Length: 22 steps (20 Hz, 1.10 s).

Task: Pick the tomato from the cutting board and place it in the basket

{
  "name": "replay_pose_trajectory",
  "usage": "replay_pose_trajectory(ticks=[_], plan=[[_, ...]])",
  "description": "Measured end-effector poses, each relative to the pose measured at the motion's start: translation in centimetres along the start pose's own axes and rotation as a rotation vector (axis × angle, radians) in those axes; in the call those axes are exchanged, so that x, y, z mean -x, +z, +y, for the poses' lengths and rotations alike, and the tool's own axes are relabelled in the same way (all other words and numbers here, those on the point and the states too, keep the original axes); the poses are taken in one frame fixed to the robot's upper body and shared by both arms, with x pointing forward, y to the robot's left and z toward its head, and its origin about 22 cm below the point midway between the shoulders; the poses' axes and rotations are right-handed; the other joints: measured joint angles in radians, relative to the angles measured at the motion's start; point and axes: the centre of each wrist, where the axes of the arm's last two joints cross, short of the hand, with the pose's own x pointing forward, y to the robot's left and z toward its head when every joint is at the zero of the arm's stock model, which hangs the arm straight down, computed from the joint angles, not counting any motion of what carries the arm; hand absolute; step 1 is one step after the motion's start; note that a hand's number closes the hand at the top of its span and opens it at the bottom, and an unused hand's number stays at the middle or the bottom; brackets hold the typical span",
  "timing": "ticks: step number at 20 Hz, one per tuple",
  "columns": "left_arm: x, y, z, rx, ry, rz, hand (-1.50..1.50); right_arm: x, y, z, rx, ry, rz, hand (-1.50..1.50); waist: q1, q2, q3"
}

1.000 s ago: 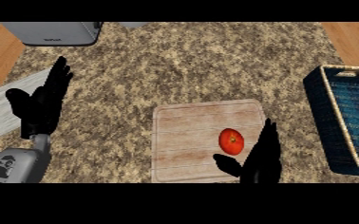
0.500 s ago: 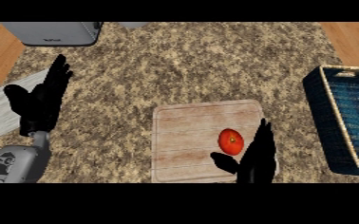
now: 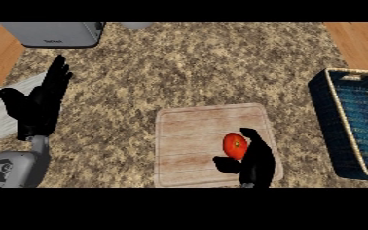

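Head view, steeply down on a speckled brown desk [image 3: 187,63]. Pale wooden cutting board [image 3: 194,136] lying flat at the near middle, planks running left to right. Red tomato [image 3: 235,145] resting on the board's right half, toward the near edge. Right hand [image 3: 257,162] come in from the near edge, sitting over the board's near right corner, fingers bent round the tomato's right side and thumb reaching in under its near left side; contact hard to judge, tomato showing between thumb and fingers and not lifted clear of the board. Dark blue basket [image 3: 332,122] with a pale rim at the right edge of the desk, well apart from the board, partly cut off by the frame. Left hand [image 3: 39,102] at the left edge, open, fingers straight and pointing away toward the far side, thumb spread to the left, holding nothing, resting above the desk's left margin with its grey forearm [image 3: 18,168] below it. Grey appliance [image 3: 54,34] at the far left corner of the desk. Strip of wooden floor [image 3: 348,41] visible past the desk's far right corner, and another sliver at the far left.
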Motion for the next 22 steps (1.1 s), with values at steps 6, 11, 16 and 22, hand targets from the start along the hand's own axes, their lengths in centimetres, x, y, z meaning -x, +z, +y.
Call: replay_pose_trajectory(ticks=[6,11,16,22], plan=[[0.3,0.0,-0.7,0.004,0.003,0.006,0.00,0.4,-0.1,0.4,-0.033,-0.026,-0.024,1.50,-0.004,-0.006,-0.006],[0.6,0.4,-0.6,0.005,0.001,0.008,0.00,0.5,0.0,0.8,-0.038,-0.045,-0.040,1.50,-0.002,-0.009,-0.007],[0.1,0.0,-1.1,0.017,0.007,0.000,0.00,3.8,3.5,0.7,-0.204,0.077,-0.338,1.50,0.016,-0.008,-0.004],[0.0,-0.2,-1.1,0.027,0.003,-0.003,0.00,8.9,9.5,-1.2,-0.477,0.159,-0.761,1.50,0.035,-0.008,0.003]])
